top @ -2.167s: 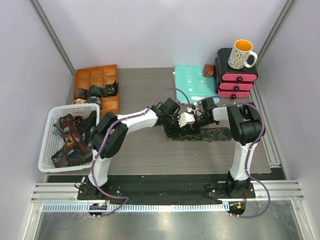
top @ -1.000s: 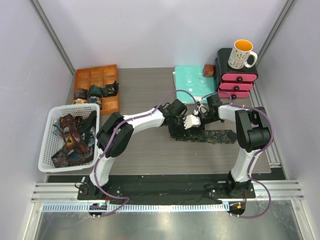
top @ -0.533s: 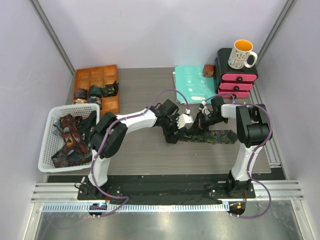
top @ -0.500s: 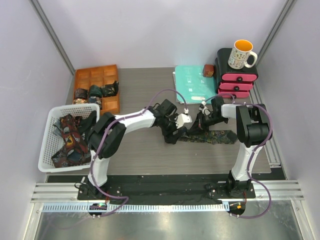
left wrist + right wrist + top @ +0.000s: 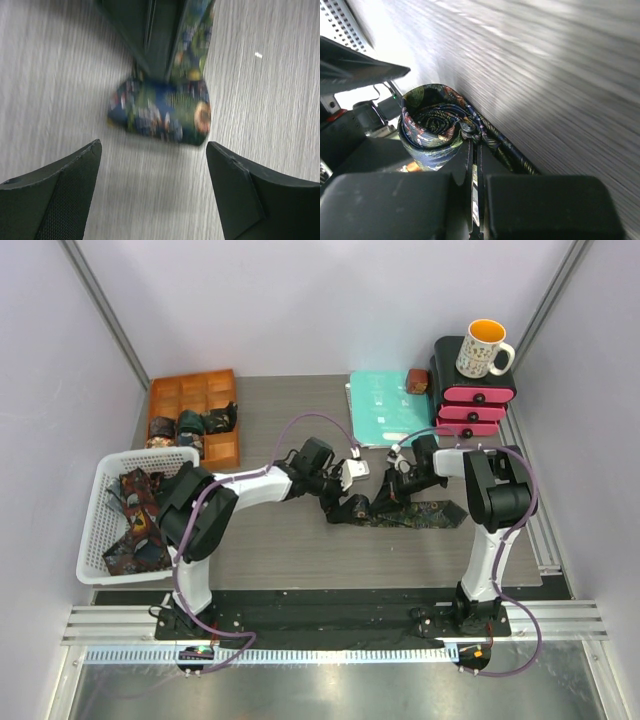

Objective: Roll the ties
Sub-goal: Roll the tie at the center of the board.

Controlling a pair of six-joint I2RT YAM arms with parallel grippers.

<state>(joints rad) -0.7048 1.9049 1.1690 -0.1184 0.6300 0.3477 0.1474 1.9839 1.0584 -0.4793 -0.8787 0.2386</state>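
From overhead I see both arms meeting over the middle of the worktop [image 5: 270,540], above one tie [image 5: 425,512]. It is a dark patterned strip lying flat toward the right arm's side, with its left end wound into a small roll [image 5: 160,112]. From up there the roll is tiny and half covered by the two hands, so I lean on the wrist cameras.

The left wrist view is smeared with blur. The left hand [image 5: 154,150] has its fingers [image 5: 55,195] spread wide apart and touching nothing. The roll lies on the worktop just beyond their tips, in line with the gap. Both fingers are cut off by the bottom edge. The roll looks blue-green with orange flecks; I cannot read the print any finer.

The right hand [image 5: 472,142] has its fingers [image 5: 555,205] pressed together. They fill the bottom of their own view, and their tips reach the roll's rim where the flat strip leaves it. The spiral shows end-on, but I cannot tell whether any cloth is nipped between the tips. The strip runs off behind one finger.

On the left, a white basket [image 5: 90,530] holds loose ties [image 5: 140,520] in a heap I cannot count. Behind it an orange tray [image 5: 195,390] carries rolled ties [image 5: 190,423] in some compartments. At the back right sit a teal folder [image 5: 385,405], pink drawers [image 5: 475,395] and a mug [image 5: 483,348] on top.
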